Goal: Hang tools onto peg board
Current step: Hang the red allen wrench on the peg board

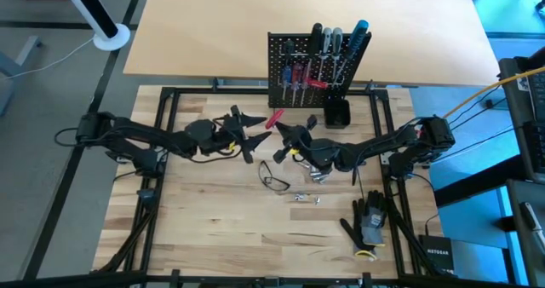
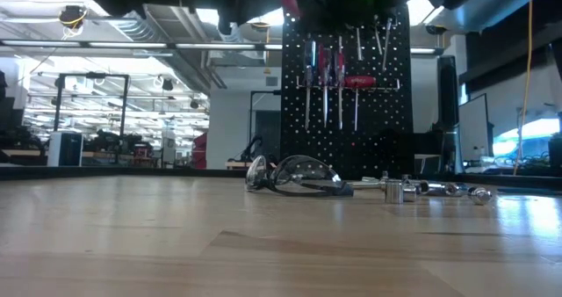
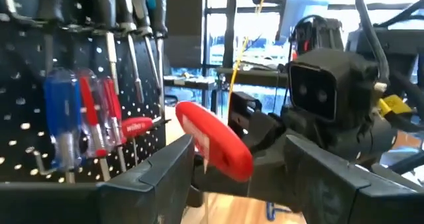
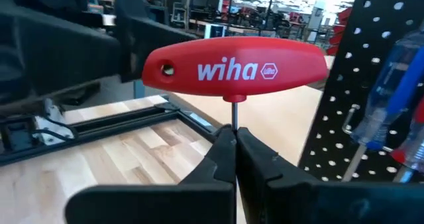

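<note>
The right gripper [image 4: 233, 141] is closed on the thin metal shaft of a red T-handle tool [image 4: 235, 63], pinching it just under the handle; the rest of the shaft is hidden between the fingers. In the high view that gripper [image 1: 285, 131] sits just in front of the peg board [image 1: 281, 83], and the red handle [image 1: 274, 118] shows as a small sliver beside it, between the two grippers.

The left gripper [image 1: 247, 128] stands open, its fingers spread on either side of the red handle [image 3: 213, 139] without touching it; from its own camera the handle hangs just ahead, with the right arm's wrist close behind it.

The peg board stands upright just beyond both grippers. Screwdrivers [image 3: 83, 118] with blue, red and clear handles hang on it, and more dark-handled ones sit along its upper rows, their tops cut off in the left wrist view.

In the low view both grippers are mostly out of frame above; only dark undersides show. On the worktop [image 1: 213, 228] below and nearer than the right gripper lie safety glasses [image 2: 299, 176] and a few small metal bits [image 2: 439, 191], too small to identify. Black gloves [image 1: 368, 220] lie nearer still beside the right arm.
</note>
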